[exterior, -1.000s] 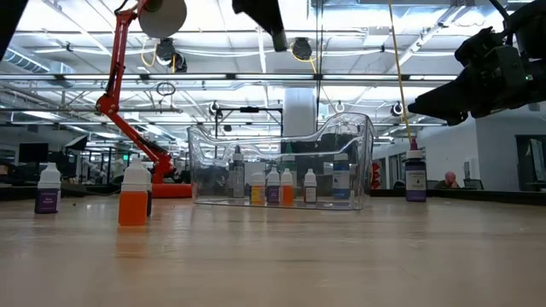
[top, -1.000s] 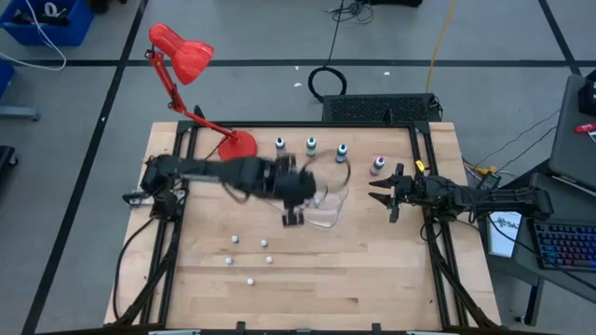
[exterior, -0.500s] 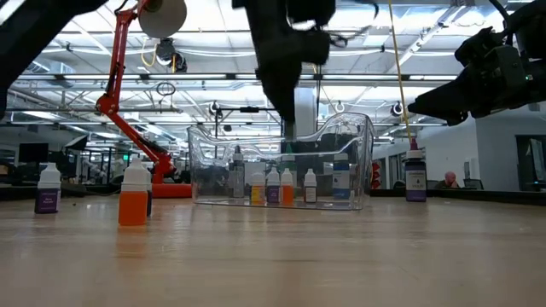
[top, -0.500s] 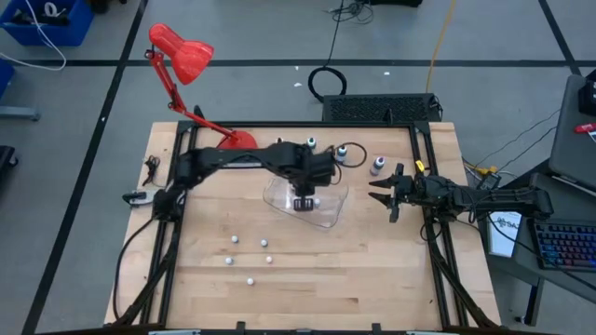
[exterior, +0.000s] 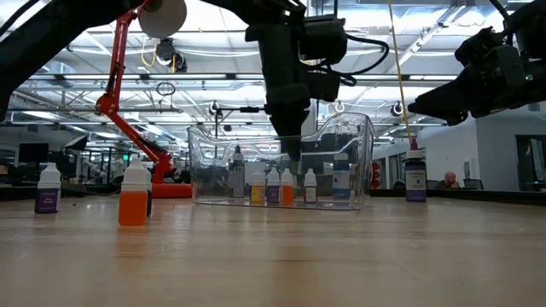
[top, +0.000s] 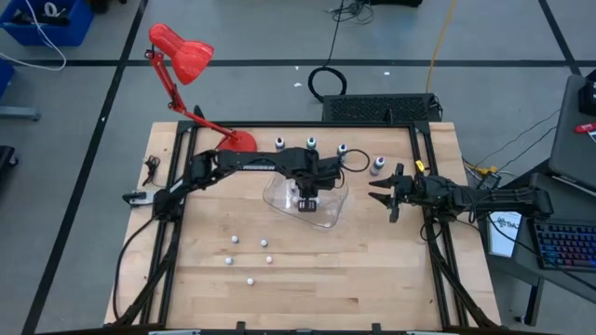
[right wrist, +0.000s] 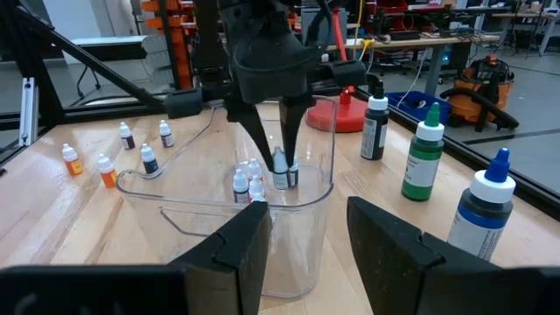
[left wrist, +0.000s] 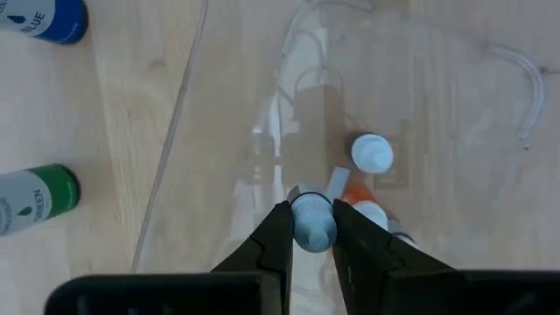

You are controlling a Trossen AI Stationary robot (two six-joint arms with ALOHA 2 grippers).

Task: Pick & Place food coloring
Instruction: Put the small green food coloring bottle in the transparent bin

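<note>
Lowered left gripper (left wrist: 311,229) into tub (left wrist: 516,87); labels BLUE, GREEN

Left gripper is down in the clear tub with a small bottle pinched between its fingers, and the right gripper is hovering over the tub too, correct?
Not quite. The left gripper is in the clear tub, shut on a small bottle. The right gripper, though, is not over the tub: the high view shows it open, off to the tub's right side, clear of it.

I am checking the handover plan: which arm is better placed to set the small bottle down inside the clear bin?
Left. Its gripper already holds the bottle over the clear bin, beside bottles standing inside. The right gripper waits open beside the bin, holding nothing.
</note>
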